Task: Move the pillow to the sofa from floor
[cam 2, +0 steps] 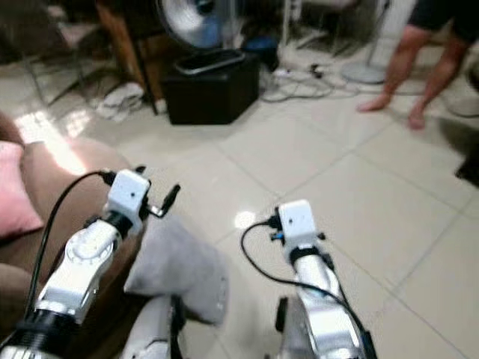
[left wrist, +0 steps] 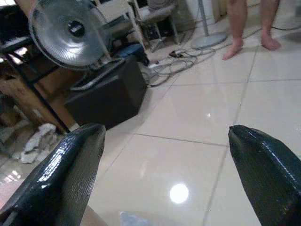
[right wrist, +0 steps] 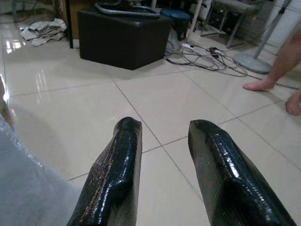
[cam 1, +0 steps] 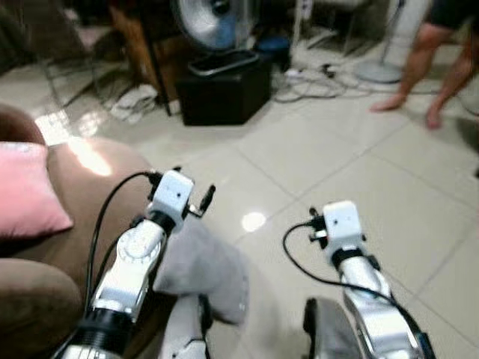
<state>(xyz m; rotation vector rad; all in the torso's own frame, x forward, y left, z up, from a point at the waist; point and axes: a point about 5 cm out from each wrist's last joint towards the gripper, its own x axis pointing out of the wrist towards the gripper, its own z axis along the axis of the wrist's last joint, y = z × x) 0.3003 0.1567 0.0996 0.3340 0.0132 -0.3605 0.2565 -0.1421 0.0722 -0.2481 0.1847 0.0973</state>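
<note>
The grey pillow (cam 1: 202, 273) leans against the front of the brown sofa (cam 1: 112, 187) with its lower part down by the tiled floor (cam 1: 314, 172), so by the look of it the move is not finished: it is off to the sofa's side rather than up on the seat. It lies below and just behind the left gripper (left wrist: 164, 174), whose two black fingers stand wide apart with nothing between them; a pale corner of grey shows low in the gap in the left wrist view. That open stance suggests the gripper is either ready to close on the pillow or free of it; which one cannot be told.

The right gripper (right wrist: 162, 165) is held out over the bare tiles, its fingers a little apart and empty. The grey pillow lies off to its left, across a stretch of bare tile. With both arms raised forward on either side of the pillow, a two-sided hold looks like the likely plan, since a soft, bulky thing will sag from a single pinch.

A pink pillow (cam 1: 30, 191) already rests on the sofa, beyond the left gripper's outer side. Ahead of both sets of jaws, well apart, stand a black box (cam 1: 224, 90) with a fan (cam 1: 213, 21) behind it, a tangle of cables (cam 1: 314, 78), and a person's bare legs (cam 1: 419, 67).
</note>
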